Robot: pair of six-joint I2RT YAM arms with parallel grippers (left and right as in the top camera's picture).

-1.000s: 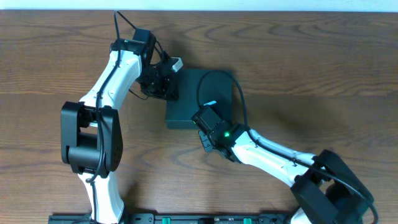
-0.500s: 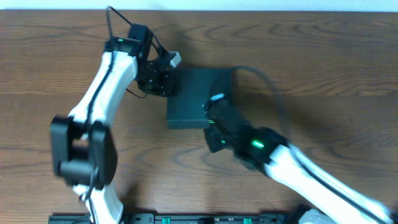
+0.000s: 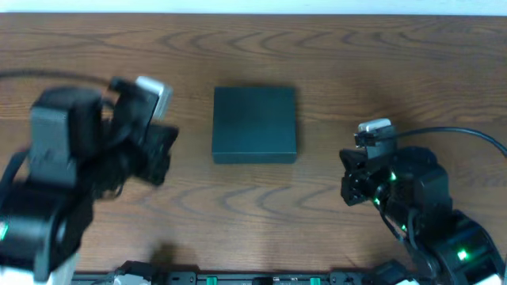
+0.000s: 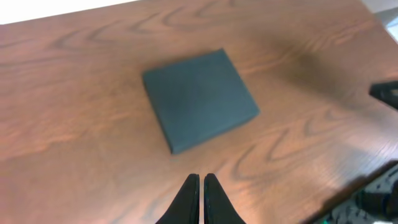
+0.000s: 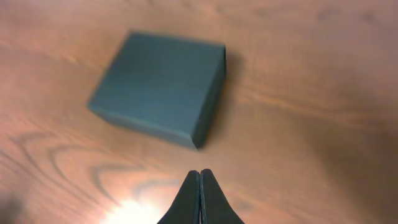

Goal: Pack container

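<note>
Left pincer (image 4: 201, 178) and right pincer (image 5: 200, 173) are both pinched fully together and hold nothing. They hang by the near-left and near-right of the desk (image 3: 396, 63). The container (image 3: 254, 124) is mid-desk, slightly toward the far edge, closed flat, well apart from both. Likely packed and done, though contents are hidden. No loose items, nothing obstructing. Only next move: open it to verify.

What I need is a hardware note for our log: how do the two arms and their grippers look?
Both arms have bulky black housings. The left arm is blurred, with a pale block near its wrist. The right arm has a similar block, green lights and a thin black cable. The left gripper and right gripper each have two slim black fingers tapering to points.
</note>
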